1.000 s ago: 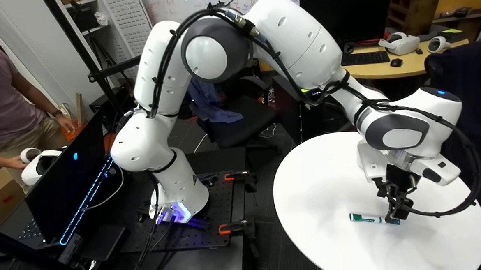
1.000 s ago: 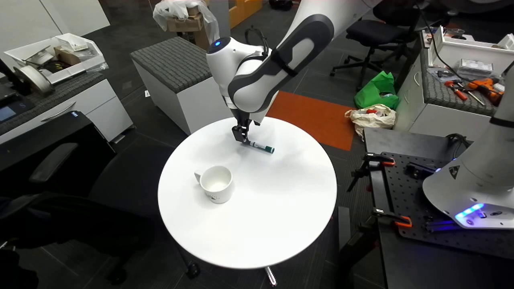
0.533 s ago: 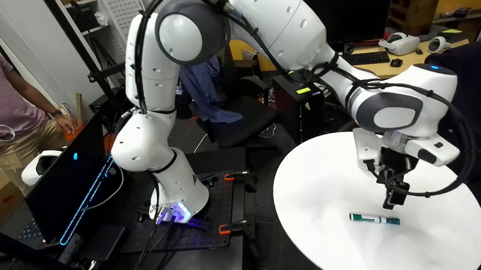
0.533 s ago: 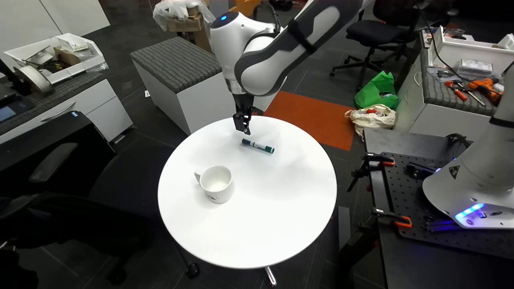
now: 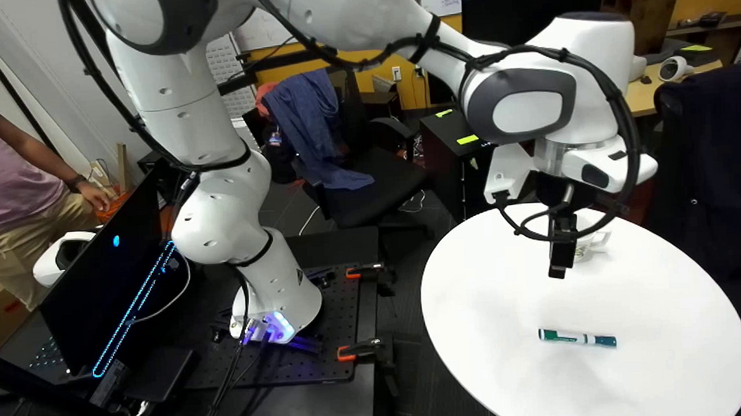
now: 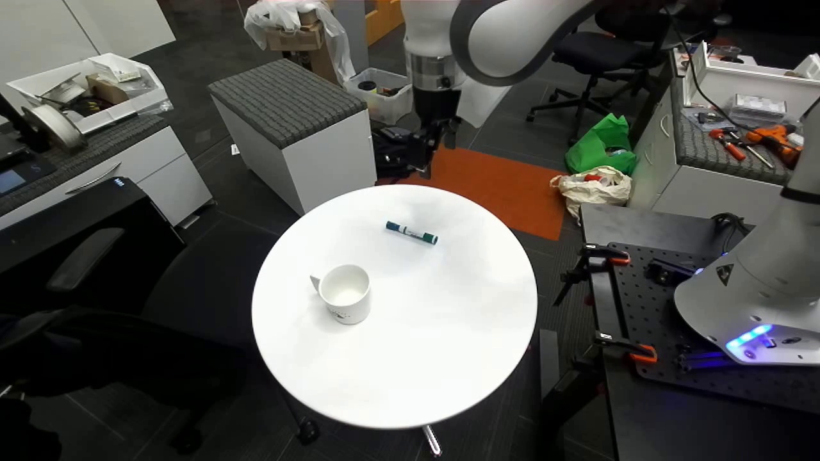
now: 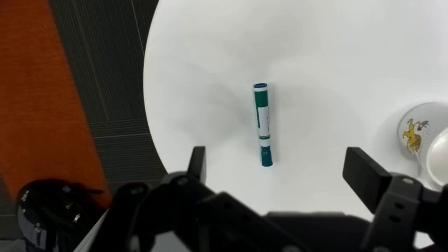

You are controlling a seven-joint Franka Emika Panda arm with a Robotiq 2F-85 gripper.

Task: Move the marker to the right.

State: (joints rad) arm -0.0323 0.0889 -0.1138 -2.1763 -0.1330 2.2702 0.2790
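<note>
The marker is a dark teal-green stick with a white label section. It lies flat on the white round table in both exterior views (image 5: pixel 577 338) (image 6: pixel 411 233). In the wrist view the marker (image 7: pixel 263 122) stands lengthwise in the picture, with its teal cap toward my gripper. My gripper (image 7: pixel 274 161) is open and empty, with its fingers wide apart on either side of the marker's cap end in the picture. Both exterior views show my gripper (image 5: pixel 559 269) (image 6: pixel 424 168) raised well above the table and apart from the marker. Nothing of the marker is hidden.
A white mug (image 6: pixel 346 294) stands on the round table (image 6: pixel 416 378); it shows partly behind my gripper in an exterior view (image 5: pixel 593 242) and at the right edge of the wrist view (image 7: pixel 414 131). A grey-topped cabinet (image 6: pixel 288 102) stands beyond the table.
My gripper was down at the marker's cap end one second ago. It has risen up and away from it, with the arm drawn back. The marker and mug have not moved.
</note>
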